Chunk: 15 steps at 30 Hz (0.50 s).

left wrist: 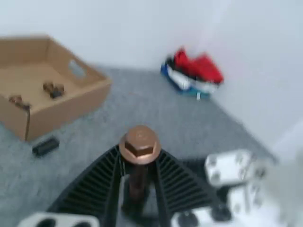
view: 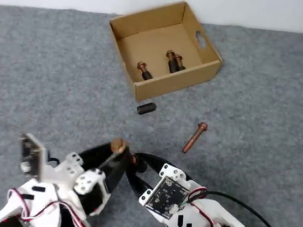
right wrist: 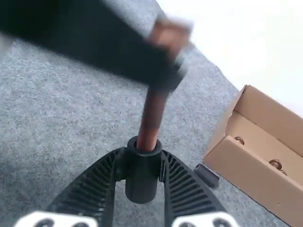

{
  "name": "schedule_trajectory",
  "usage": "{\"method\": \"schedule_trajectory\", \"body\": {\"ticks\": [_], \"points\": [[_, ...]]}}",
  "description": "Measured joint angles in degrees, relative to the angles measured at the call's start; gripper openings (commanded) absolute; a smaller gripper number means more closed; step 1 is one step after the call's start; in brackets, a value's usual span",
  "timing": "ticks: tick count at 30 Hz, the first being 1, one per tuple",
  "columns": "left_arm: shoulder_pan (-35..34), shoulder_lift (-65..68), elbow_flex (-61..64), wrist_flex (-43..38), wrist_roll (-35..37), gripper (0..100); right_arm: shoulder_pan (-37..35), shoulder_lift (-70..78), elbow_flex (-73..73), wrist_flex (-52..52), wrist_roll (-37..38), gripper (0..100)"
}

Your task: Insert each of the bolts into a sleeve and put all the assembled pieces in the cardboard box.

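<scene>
The left jaws clamp a bolt [left wrist: 139, 147] below its head; the right jaws grip a sleeve [right wrist: 141, 176], with the bolt's tip inside it. Beyond both jaws a loose sleeve [view: 146, 108] and a loose bolt [view: 195, 137] lie on the desk [view: 260, 114]. Farther off, the cardboard box [view: 173, 83] holds assembled pieces [view: 144, 71].

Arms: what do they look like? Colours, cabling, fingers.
Both arms have white shells. The left gripper and right gripper have black, ribbed, wedge-shaped fingers. Red and white wires loop over the left arm; a black cable trails from the right arm, which carries a bare black circuit board.
</scene>
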Motion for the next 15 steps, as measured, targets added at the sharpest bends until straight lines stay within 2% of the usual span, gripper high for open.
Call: {"method": "schedule_trajectory", "body": {"ticks": [4,8,13,15], "points": [[1.41,0.18,0.00,6.42,-2.37,1,-0.35,-0.09,-0.09,-0.09,0.18,0.8],[1.85,0.18,0.00,8.44,-4.40,1,-0.35,-0.09,-0.09,-0.09,0.35,0.8],[1.58,0.09,-0.09,9.49,-7.47,19,-0.35,-0.09,-0.09,-0.09,0.35,0.8],[1.58,0.35,0.00,10.81,-8.44,23,-0.09,-0.18,-0.09,-0.09,0.35,0.8]]}}
